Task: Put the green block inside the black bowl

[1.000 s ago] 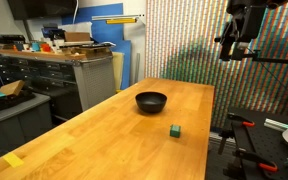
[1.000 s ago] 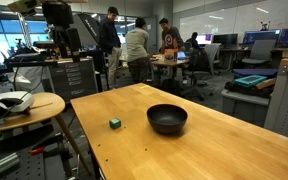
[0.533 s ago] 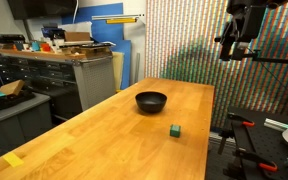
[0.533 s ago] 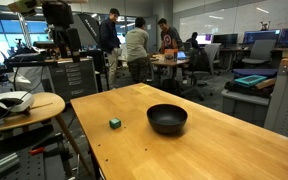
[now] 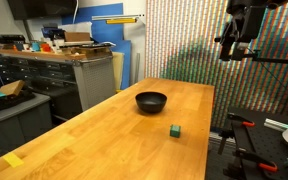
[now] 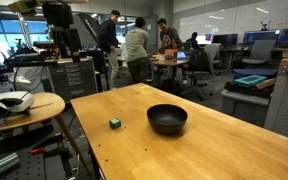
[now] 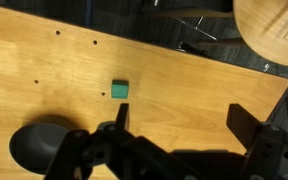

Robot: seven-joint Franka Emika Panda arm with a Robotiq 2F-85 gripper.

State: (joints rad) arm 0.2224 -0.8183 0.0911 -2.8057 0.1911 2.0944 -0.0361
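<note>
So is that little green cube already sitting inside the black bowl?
No, the green block sits on the wooden table, clearly apart from the black bowl.

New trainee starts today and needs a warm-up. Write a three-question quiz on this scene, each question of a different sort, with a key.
1. True or false: the green block lies inside the black bowl.
2. Pick one. The gripper is: A) shut on the block; B) open, raised well off the table, holding nothing; C) resting in the bowl.
3. Fill in: the block and the bowl stand apart, both on the wooden ____.

Key:
1. False. The block sits on the table beside the bowl, not touching it.
2. B.
3. table.
</note>
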